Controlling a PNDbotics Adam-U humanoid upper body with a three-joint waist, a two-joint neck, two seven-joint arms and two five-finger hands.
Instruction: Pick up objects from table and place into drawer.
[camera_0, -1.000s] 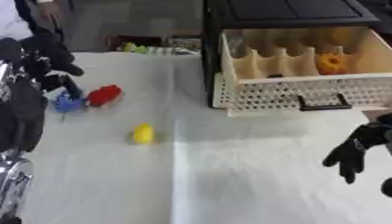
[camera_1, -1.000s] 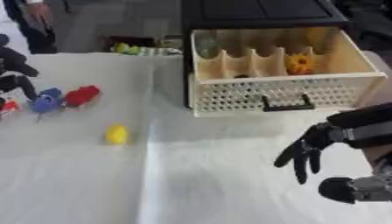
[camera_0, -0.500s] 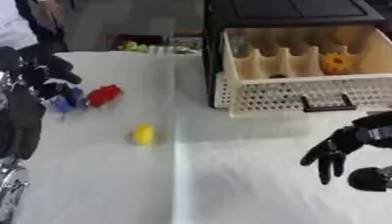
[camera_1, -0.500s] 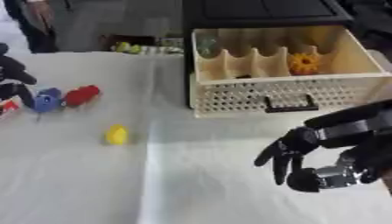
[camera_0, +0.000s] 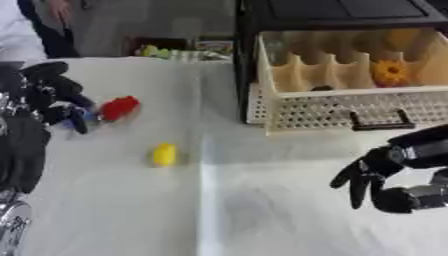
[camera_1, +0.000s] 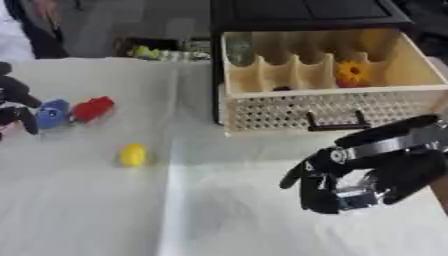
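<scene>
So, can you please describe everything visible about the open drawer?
The drawer is pulled out of a black cabinet at the table's far right. It looks like light wood, with a perforated front panel bearing a dark handle. Scalloped dividers split its inside into compartments. An orange, flower-like object lies in one on the right. Neither hand touches it.

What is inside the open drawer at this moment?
The drawer holds an orange flower-shaped object in a right-hand compartment, plus something small and dark near the front wall. The perforated front and the dividers hide the compartment floors, so more may lie unseen.
</scene>
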